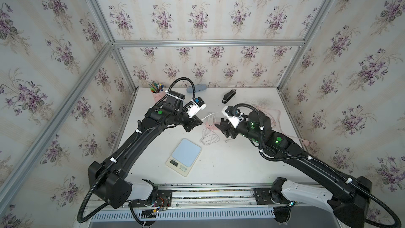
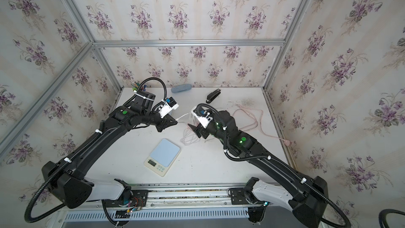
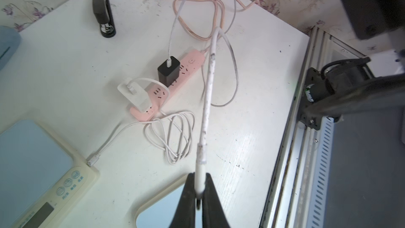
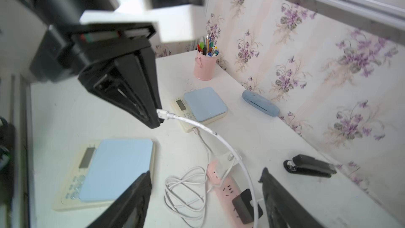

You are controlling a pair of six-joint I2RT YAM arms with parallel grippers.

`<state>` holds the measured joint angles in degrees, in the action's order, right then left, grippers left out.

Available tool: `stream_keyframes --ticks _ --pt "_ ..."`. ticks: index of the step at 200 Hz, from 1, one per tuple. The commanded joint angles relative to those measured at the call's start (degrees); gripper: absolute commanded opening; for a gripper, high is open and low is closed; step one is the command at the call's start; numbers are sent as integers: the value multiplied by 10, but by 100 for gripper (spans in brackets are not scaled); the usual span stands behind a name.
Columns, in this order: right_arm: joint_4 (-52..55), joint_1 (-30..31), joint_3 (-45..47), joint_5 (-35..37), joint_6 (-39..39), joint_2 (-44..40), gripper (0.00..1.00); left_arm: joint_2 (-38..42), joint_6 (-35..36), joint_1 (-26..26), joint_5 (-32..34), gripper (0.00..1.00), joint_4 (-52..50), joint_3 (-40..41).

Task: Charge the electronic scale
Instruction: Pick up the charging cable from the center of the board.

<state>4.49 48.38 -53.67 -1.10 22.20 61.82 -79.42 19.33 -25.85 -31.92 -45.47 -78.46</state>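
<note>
A cream electronic scale (image 1: 185, 153) (image 2: 165, 152) with a pale blue top lies near the table's front, and it shows in the right wrist view (image 4: 116, 167). My left gripper (image 1: 200, 122) (image 3: 198, 185) is shut on the plug end of a white cable (image 3: 208, 97), held in the air behind the scale. That cable runs back to a black charger (image 3: 168, 71) on a pink power strip (image 3: 188, 62). My right gripper (image 1: 223, 129) (image 4: 207, 174) stands open above the strip, with the cable (image 4: 219, 138) passing between its fingers untouched.
A second scale (image 4: 205, 104) stands farther back with a cable from a white charger (image 3: 135, 95) plugged in. That cable's coiled slack (image 1: 209, 138) lies beside the strip. A pink pen cup (image 1: 157, 93), blue case (image 1: 196, 88), black stapler (image 1: 229, 95) and pink cord (image 1: 269, 115) sit at the back.
</note>
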Motion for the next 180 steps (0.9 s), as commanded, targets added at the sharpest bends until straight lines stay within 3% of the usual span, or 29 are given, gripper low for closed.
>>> stream_keyframes --ticks 1,53,88,101,127,139,148,162,169,180 --pt "-30 33 9 53 243 12 79 -9 44 9 -72 1 -76 -13" --pt "-19 37 -57 47 374 102 72 -10 45 18 -108 1 -111 -17" --pt "-16 46 -81 22 397 139 64 -6 40 20 -121 1 -117 -13" --pt "-20 52 -85 14 397 147 51 -5 40 21 -129 1 -117 -13" --pt "-14 62 -91 9 390 155 6 -6 31 29 -126 0 -117 -17" --pt "7 62 -102 0 363 159 0 -4 26 38 -130 1 -117 -17" --pt "29 62 -111 -6 336 162 0 -1 16 46 -128 9 -117 -20" --pt "58 62 -118 -2 277 165 0 6 -4 62 -115 48 -113 -21" --pt "77 62 -120 3 243 166 0 11 -20 69 -98 61 -105 -16" --pt "107 62 -121 7 179 168 0 23 -58 76 -42 71 -84 -2"
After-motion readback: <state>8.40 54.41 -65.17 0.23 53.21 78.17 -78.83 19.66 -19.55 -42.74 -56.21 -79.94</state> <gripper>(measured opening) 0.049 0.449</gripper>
